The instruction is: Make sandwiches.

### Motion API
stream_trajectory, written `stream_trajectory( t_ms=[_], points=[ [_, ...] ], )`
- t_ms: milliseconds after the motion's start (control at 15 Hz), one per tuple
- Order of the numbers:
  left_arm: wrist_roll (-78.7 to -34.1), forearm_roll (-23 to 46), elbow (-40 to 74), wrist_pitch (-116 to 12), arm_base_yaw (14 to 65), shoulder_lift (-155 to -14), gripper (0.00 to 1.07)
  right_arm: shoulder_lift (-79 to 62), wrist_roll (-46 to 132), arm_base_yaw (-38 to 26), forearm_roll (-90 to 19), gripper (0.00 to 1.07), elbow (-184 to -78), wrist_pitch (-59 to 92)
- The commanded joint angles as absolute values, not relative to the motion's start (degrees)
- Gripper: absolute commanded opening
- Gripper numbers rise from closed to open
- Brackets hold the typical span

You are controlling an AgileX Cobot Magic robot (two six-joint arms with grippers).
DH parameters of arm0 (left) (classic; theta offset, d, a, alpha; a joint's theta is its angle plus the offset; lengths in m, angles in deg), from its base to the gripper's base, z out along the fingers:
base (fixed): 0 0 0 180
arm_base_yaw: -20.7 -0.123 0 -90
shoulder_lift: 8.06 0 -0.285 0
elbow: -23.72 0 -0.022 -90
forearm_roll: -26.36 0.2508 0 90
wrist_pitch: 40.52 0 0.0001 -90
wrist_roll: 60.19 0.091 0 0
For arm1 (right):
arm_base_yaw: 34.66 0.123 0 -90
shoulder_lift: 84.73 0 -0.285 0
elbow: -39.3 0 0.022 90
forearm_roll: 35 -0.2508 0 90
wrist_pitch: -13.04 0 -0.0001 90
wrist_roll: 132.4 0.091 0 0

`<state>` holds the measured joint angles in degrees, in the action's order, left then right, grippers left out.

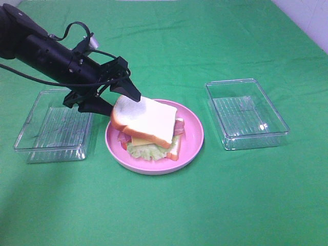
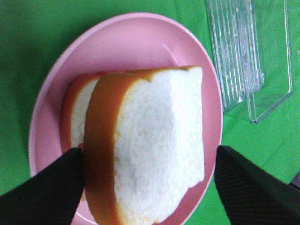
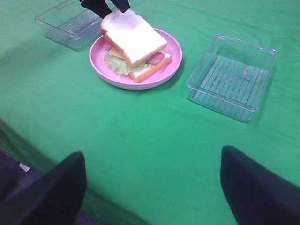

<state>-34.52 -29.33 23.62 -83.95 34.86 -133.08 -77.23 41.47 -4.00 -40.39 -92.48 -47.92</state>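
The sandwich (image 1: 151, 141) sits on a round pink plate (image 1: 192, 136): a bottom bread slice, frilly green lettuce (image 1: 143, 150), a yellow cheese slice and reddish bacon. A top bread slice (image 1: 146, 120) lies tilted on the stack, its crust end raised toward my left gripper (image 1: 114, 99). That gripper is open, one finger on each side of the raised end. In the left wrist view one finger (image 2: 42, 192) sits against the crust of the top bread slice (image 2: 159, 154), and the other stands clear of it. My right gripper (image 3: 152, 187) hangs open and empty over the green cloth, well short of the plate (image 3: 171, 58).
An empty clear plastic box (image 1: 54, 128) stands left of the plate, under my left arm. A second clear box (image 1: 246, 113) stands to the plate's right. Green cloth (image 1: 205, 205) covers the table, whose edge (image 3: 28, 154) shows in the right wrist view.
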Motion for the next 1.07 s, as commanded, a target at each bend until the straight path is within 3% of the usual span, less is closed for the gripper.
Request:
stream_trajectory(
  t_ms=[67, 533, 933, 1067],
  points=[
    [-34.29, -26.30, 23.56, -81.37, 35.32, -128.89, 0.73, -77.92, 40.78, -3.95, -40.04, 0.76, -92.31, -47.81],
    [-35.44, -20.34, 23.56, -83.55, 35.32, -116.40, 0.73, -77.92, 40.78, -3.95, -40.04, 0.76, -92.31, -47.81],
    [-51.13, 4.64, 23.56, -98.27, 35.32, -94.92, 0.73, -77.92, 40.78, -3.95, -40.04, 0.76, -92.31, -47.81],
    [-53.71, 9.63, 23.16, -103.43, 35.32, -88.84, 0.73, -77.92, 40.78, -3.95, -40.04, 0.76, -92.31, -47.81]
  ],
)
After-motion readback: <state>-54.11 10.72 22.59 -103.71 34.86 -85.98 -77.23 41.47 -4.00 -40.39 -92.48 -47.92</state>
